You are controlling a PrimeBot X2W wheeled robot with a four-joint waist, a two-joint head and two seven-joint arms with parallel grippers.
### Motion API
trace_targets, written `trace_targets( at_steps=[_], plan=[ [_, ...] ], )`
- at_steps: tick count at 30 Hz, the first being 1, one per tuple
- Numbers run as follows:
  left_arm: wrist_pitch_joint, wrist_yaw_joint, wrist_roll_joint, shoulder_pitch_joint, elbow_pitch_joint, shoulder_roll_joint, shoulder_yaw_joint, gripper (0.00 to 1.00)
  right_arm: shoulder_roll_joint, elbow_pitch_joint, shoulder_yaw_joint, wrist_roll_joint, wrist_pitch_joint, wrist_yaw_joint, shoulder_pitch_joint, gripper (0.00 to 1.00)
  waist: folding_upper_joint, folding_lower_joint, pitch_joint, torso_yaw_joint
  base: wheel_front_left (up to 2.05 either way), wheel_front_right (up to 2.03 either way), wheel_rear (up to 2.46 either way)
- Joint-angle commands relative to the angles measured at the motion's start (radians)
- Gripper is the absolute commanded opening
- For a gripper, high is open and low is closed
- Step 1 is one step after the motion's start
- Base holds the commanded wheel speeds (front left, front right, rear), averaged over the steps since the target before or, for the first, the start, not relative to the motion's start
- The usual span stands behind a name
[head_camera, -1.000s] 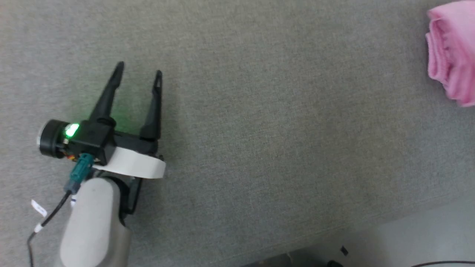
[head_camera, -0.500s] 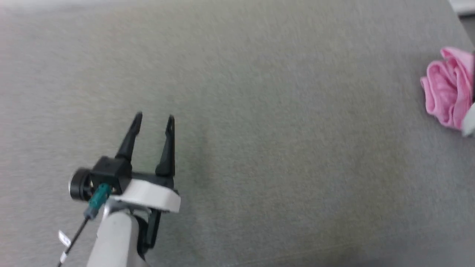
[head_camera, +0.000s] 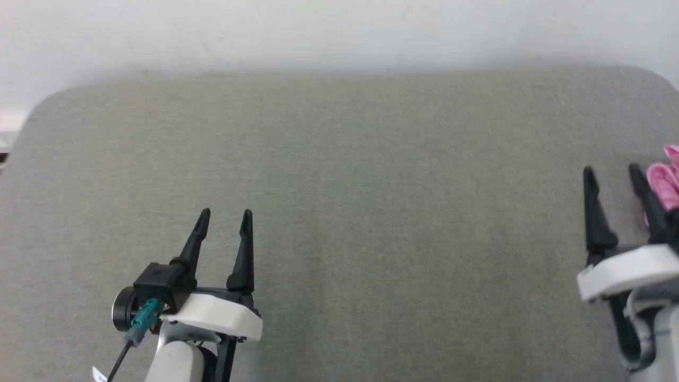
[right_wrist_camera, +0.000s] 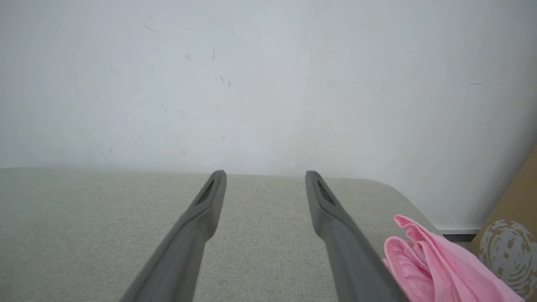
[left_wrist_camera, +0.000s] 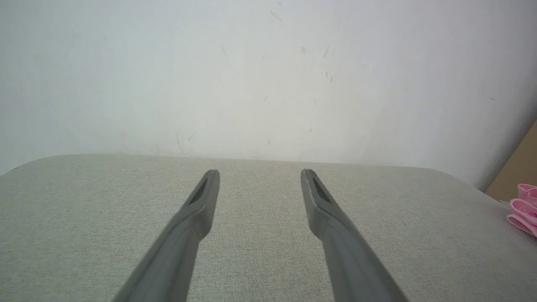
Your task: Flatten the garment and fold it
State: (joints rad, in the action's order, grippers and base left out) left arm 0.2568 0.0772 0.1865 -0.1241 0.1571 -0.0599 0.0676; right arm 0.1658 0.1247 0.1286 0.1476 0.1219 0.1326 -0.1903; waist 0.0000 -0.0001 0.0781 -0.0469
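Grey cloth surface (head_camera: 371, 185) holds the garment (head_camera: 666, 188), cut off beside wide right fingers (head_camera: 594, 212); left fingers (head_camera: 245, 249) wide too.

Head cam above grey surface (head_camera: 339, 159); wrist cams low, facing wall (left_wrist_camera: 268, 63).

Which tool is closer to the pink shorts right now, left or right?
Right. The right tool stands open just beside the pink shorts, at the right edge of the grey surface. The left tool is open, far off to their left.
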Motion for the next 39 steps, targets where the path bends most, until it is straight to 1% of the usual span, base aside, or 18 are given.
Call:
trace_targets(
  at_steps=[1,5,14,18,24,39],
  plan=[
    [0.005,0.000,0.005,0.012,0.002,0.004,-0.003,1.00,-0.018,-0.020,0.002,-0.001,-0.003,-0.002,0.029,1.00,0.0000,0.0001,-0.056,0.058,0.00,0.00,0.00],
    [0.005,0.000,0.009,0.028,0.008,0.007,0.001,1.00,-0.068,-0.088,-0.008,-0.012,-0.008,-0.002,0.126,1.00,0.0000,0.0001,-0.075,0.082,0.00,0.00,0.00],
    [0.005,-0.008,0.013,0.066,0.034,0.009,0.012,1.00,-0.109,-0.118,-0.010,-0.055,0.026,-0.002,0.245,1.00,0.0000,0.0001,-0.106,0.111,0.00,0.00,0.00],
    [0.005,-0.012,0.013,0.081,0.041,0.009,0.017,1.00,-0.114,-0.121,-0.016,-0.067,0.024,-0.002,0.276,1.00,0.0000,0.0001,-0.113,0.114,0.00,0.00,0.00],
    [0.005,-0.020,0.017,0.094,0.047,0.010,0.023,1.00,-0.115,-0.115,-0.029,-0.036,0.024,-0.002,0.301,1.00,0.0000,0.0001,-0.115,0.110,0.00,0.00,0.00],
    [0.005,-0.031,0.029,0.089,0.056,0.010,0.030,1.00,-0.115,-0.084,-0.051,-0.023,0.036,-0.002,0.291,1.00,0.0000,0.0001,-0.100,0.099,0.00,0.00,0.00]
  ],
)
